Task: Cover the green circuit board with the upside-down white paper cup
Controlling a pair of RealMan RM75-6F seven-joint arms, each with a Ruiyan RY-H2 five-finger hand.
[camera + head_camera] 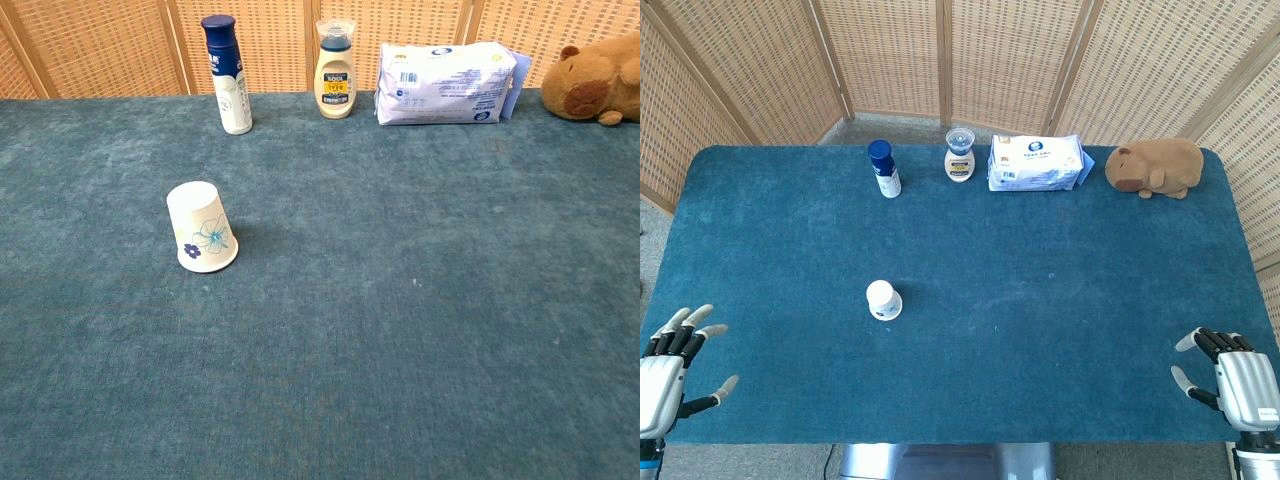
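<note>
A white paper cup with a blue flower print stands upside down on the blue table cloth, left of centre. No green circuit board shows in either view. My left hand hovers over the table's near left corner with its fingers spread and nothing in it. At the near right corner my right hand is likewise open and empty. Both hands are far from the cup and show only in the head view.
Along the far edge stand a blue-capped spray bottle, a cream bottle, a pack of wet wipes and a brown plush animal. Wicker screens close off the back.
</note>
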